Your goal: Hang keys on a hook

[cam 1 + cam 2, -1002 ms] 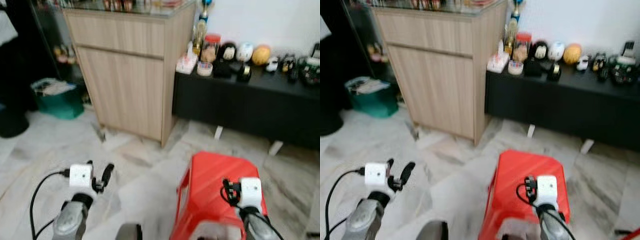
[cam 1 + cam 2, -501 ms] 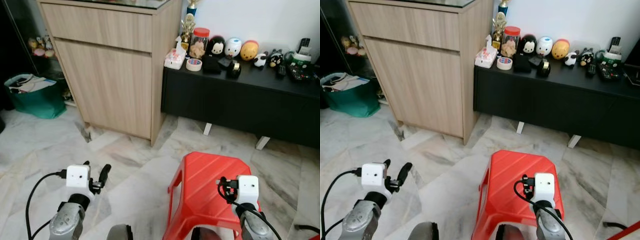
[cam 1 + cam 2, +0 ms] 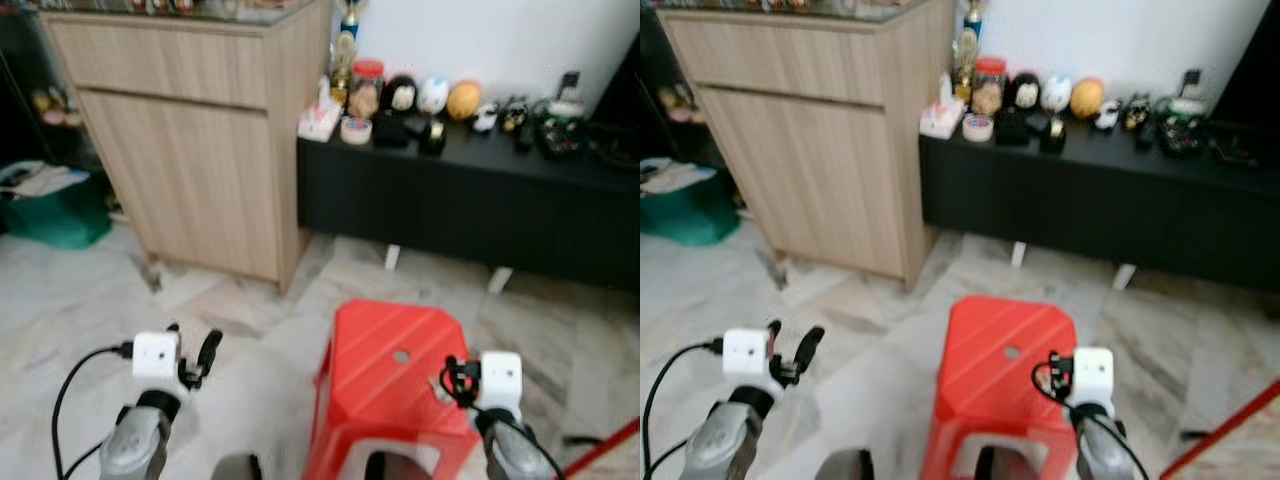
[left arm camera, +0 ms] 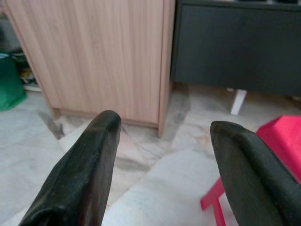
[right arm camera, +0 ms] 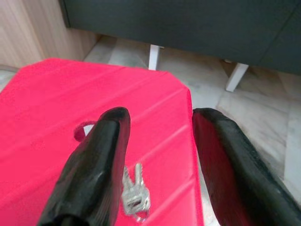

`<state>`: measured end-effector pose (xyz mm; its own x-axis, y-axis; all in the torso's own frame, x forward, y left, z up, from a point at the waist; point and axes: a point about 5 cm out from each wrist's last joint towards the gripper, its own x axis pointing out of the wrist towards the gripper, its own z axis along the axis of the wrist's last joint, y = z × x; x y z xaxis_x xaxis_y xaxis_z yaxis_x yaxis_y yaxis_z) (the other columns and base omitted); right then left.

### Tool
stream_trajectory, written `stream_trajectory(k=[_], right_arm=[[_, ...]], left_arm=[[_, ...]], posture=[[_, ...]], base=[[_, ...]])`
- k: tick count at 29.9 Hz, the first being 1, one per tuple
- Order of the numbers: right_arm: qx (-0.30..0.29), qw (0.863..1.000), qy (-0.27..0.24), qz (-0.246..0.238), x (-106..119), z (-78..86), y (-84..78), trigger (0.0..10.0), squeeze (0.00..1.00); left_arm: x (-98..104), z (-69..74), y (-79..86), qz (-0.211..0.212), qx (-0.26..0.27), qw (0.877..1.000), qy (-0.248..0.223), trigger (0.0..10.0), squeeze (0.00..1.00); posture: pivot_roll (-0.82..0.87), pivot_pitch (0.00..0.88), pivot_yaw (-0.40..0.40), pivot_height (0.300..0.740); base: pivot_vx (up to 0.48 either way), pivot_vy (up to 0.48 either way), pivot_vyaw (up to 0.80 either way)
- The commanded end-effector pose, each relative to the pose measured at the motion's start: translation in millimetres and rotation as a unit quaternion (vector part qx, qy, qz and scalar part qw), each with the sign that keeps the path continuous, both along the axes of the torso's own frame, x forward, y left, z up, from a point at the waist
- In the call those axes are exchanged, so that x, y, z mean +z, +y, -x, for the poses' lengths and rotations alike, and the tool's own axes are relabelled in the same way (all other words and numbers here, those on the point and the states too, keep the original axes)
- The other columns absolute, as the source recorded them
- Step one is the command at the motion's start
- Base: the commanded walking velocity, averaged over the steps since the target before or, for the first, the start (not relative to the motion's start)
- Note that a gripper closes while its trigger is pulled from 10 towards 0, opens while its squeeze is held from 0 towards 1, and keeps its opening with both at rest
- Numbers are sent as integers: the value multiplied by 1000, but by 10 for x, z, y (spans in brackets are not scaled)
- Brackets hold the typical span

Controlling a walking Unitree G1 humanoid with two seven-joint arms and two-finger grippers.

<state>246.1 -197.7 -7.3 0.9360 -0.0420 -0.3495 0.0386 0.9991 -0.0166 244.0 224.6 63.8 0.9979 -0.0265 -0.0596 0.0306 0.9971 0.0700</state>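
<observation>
A small bunch of silver keys [image 5: 135, 193] lies on the top of a red plastic stool [image 3: 370, 372] just in front of me. My right gripper [image 5: 162, 115] hovers open a little above the stool top, with the keys lying below its left-hand finger [image 5: 96, 160] and nothing between the fingers. My left gripper [image 3: 192, 343] is held open over the marble floor to the left of the stool, pointing toward the wooden cabinet, and it holds nothing.
A light wooden cabinet [image 3: 190, 130] stands ahead on the left. Beside it runs a low black bench [image 3: 480, 200] carrying several figurines and jars. A green bag [image 3: 50, 208] sits far left. A red rod [image 3: 602, 450] slants in at the bottom right.
The camera has swung to the right, so cabinet and bench have slid left in view and the picture is now slightly blurred. Both arms keep the same pose, fingers open.
</observation>
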Motion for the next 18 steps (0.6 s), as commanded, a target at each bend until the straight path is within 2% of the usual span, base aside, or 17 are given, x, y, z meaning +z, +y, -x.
stream_trajectory(k=[1,18], right_arm=[[2,1000,6,6,-5,-6,-39,10000,0],[42,999,29,2,-30,-75,26,10000,0]], left_arm=[[10,-3,-29,2,-1,1000,-2,10000,0],[-5,-57,-92,8,-7,1000,1,10000,0]], posture=[[117,0,-58,605],[90,0,-53,605]], base=[[0,0,0],[0,0,0]])
